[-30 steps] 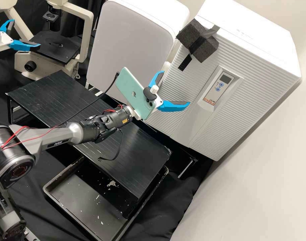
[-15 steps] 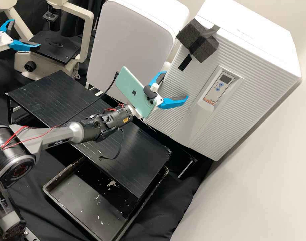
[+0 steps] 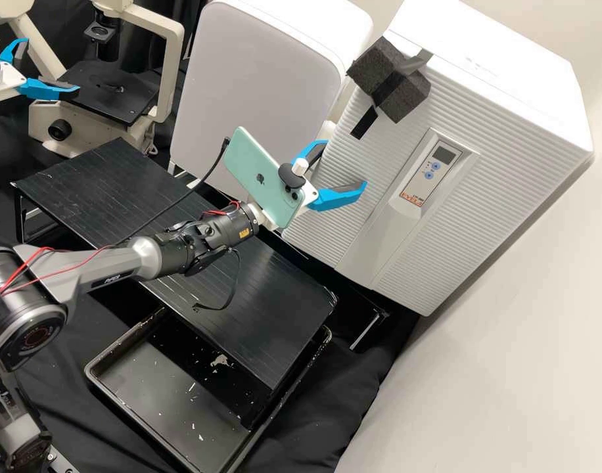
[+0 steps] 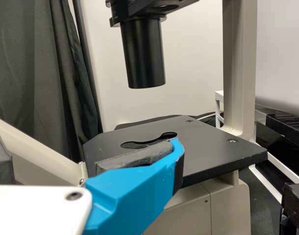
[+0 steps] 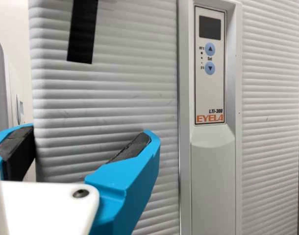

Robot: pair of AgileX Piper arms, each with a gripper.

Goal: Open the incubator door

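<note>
The incubator door (image 3: 445,236) (finely ribbed) looks like matt plastic.

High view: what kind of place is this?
Most likely a laboratory. It has what looks like a microscope with a black stage, and a white incubator with a control panel on its ribbed front.

Incubator (image 5: 110,103) control panel (image 5: 201,90), right wrist view: I read "EYELA" in orange, "LTI-" in dark print just above it plus digits too small to be sure of, and "Set" between two blue buttons (image 5: 210,49) marked with an up and a down triangle. Small marks beside those, one seemingly °C. High view: "PiPER" on my right arm's grey link (image 3: 97,268), apple logo on the mint phone (image 3: 255,167), yellow wrist sticker (image 3: 244,233) too small.
</note>
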